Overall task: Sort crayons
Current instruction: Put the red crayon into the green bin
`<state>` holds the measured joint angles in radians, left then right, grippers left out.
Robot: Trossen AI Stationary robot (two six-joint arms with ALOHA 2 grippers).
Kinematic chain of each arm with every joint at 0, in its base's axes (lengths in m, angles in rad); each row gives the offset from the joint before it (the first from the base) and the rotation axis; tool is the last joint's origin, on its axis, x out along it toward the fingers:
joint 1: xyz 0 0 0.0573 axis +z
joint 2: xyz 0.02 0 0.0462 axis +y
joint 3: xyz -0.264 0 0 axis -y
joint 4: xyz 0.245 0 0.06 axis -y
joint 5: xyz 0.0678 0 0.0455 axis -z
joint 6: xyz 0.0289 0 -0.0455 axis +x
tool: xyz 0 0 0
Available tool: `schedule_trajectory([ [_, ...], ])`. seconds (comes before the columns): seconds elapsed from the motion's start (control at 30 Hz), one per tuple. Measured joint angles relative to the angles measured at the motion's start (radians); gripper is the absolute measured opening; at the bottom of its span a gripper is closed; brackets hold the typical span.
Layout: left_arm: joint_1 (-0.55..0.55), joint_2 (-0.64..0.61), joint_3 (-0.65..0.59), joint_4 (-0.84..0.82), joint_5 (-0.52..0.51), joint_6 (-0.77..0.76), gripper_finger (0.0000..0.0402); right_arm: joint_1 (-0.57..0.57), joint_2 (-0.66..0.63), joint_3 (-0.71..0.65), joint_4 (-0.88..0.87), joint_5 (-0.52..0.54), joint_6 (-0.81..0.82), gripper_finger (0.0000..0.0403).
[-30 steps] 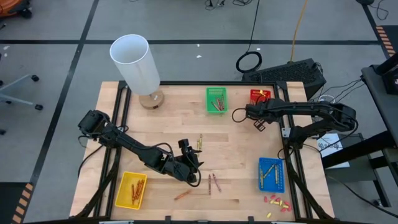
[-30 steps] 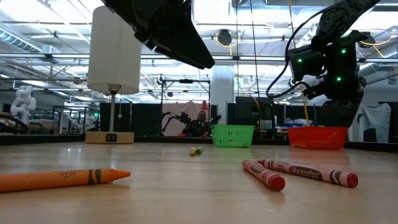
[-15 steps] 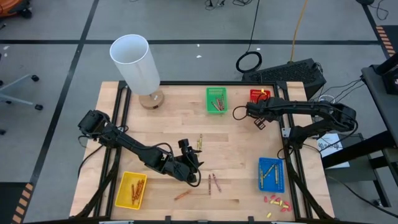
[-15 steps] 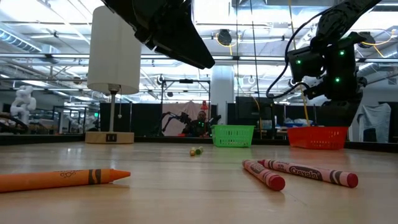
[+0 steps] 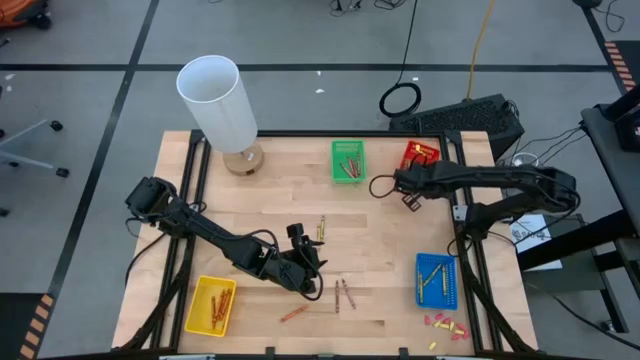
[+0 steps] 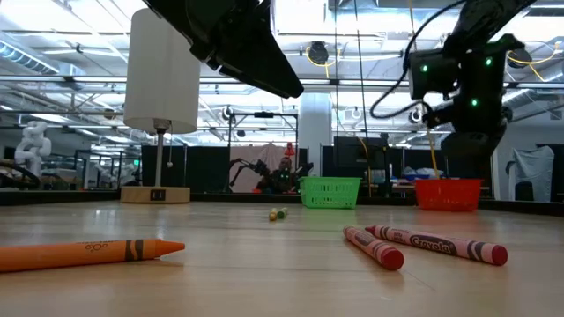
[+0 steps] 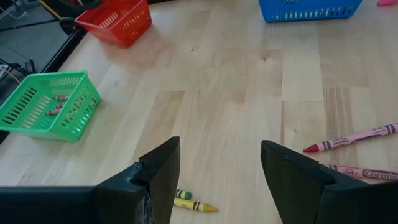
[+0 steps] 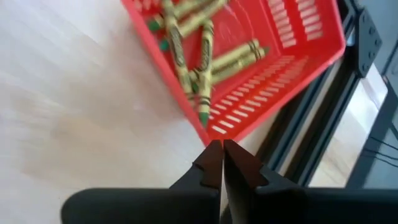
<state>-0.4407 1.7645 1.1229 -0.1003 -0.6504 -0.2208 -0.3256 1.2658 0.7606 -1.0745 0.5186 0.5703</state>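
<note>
Right wrist view: right gripper (image 8: 222, 163) fingers pressed together, olive-yellow crayons (image 8: 205, 56) in red basket (image 8: 298, 43), partly seen overhead.
Left wrist view: left gripper (image 7: 219, 167) fingers apart over table (image 7: 249, 93), holding nothing.
Cut off: pink crayons (image 7: 351, 140) partly out of frame.

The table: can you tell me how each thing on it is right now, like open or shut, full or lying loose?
Left gripper: open, holding nothing, over the wood.
Right gripper: shut, empty, by the red basket.
Red basket: holds olive-yellow crayons.
Green basket: holds a few crayons.
Yellow basket: holds crayons.
Blue basket: holds crayons.
Orange crayon: lying loose.
Two red crayons: lying loose, side by side.
Lamp: upright.
</note>
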Motion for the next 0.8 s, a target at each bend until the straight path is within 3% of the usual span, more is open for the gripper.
schedule_trajectory([
  [0.37,-0.035,0.0,0.0,-0.159,0.078,-0.123,0.0222,0.303,-0.083,0.027,0.101,-0.037,0.089,0.0],
  [0.57,-0.092,0.0,-0.028,-0.221,0.078,-0.253,0.0222,0.535,-0.071,0.027,0.37,-0.049,0.064,0.0],
  [0.8,-0.198,0.0,-0.096,-0.221,0.121,-0.455,0.0222,0.75,0.045,0.027,0.775,-0.025,-0.148,0.0],
])
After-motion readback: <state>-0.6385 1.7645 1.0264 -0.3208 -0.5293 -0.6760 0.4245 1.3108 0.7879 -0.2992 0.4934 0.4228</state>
